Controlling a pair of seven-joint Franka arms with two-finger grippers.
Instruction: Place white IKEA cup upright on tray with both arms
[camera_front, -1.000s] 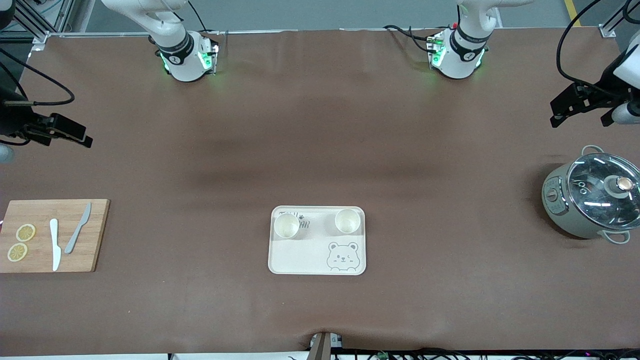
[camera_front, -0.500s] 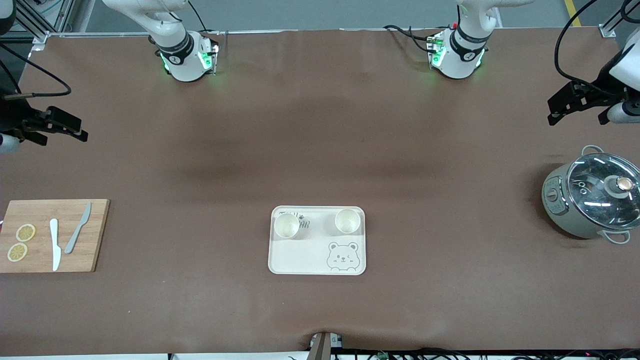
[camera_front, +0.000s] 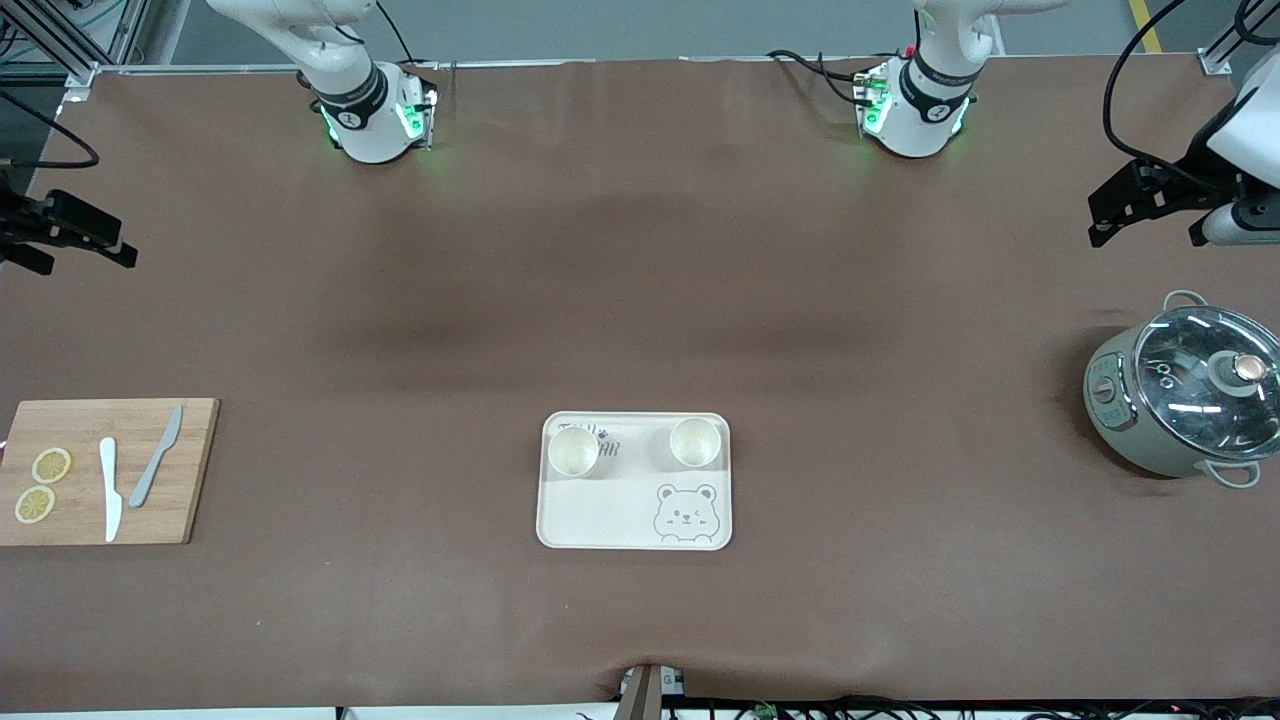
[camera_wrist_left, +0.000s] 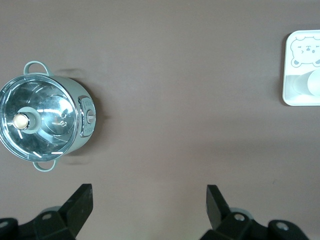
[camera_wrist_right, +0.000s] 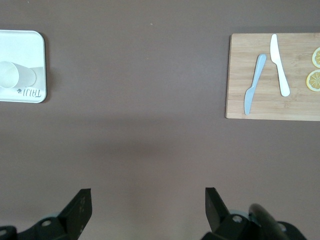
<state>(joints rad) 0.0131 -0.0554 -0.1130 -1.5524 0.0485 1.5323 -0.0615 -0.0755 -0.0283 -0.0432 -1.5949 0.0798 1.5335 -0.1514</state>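
Now two upright cups on one tray; left pincer and right pincer spread, empty.

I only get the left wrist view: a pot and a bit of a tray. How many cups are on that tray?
Observer: Two cups, both upright, on the part of the tray farther from the front camera.
Operator: What's at the right arm's end of the table?
Observer: A bamboo cutting board with two knives and two lemon slices.
Operator: And the right tool?
Observer: The right tool is open and empty over bare table near that board. The left tool is open near the pot.
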